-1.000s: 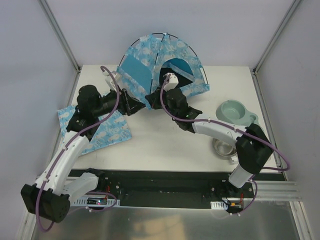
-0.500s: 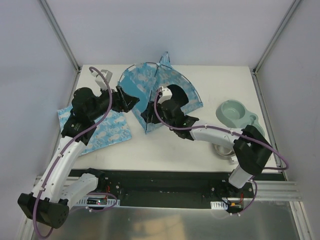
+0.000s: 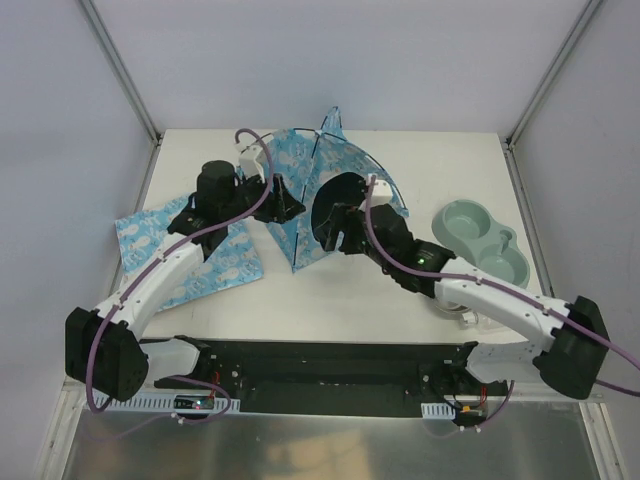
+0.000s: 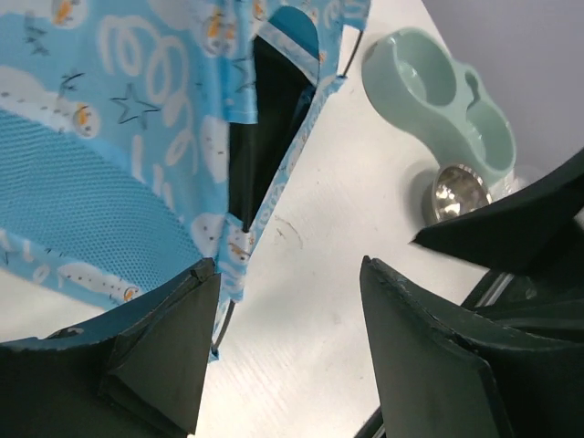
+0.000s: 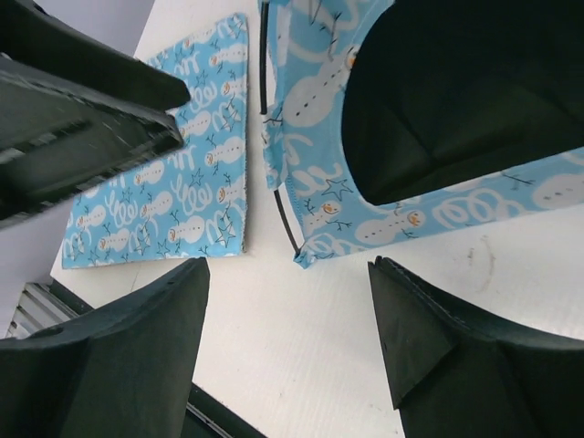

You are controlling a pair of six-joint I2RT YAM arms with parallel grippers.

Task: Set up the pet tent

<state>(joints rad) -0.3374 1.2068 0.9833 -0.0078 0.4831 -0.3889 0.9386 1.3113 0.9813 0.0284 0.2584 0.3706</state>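
**A:** Where's the tent (image 3: 300, 168)?

**B:** Back middle of the worktop (image 3: 340, 295), leaning and lopsided. Its doorway faces the right arm, and the mat (image 3: 195, 258) lies flat to its left.

**A:** And the claws?

**B:** The left claw (image 4: 287, 274) and right claw (image 5: 287, 269) both gape wide and hold nothing. They flank the tent, probably so each can catch a side and square it up.

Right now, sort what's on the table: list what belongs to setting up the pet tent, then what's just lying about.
Belongs to the job:
- pet tent
- flat blue mat

Just lying about:
- green double bowl
- metal bowl
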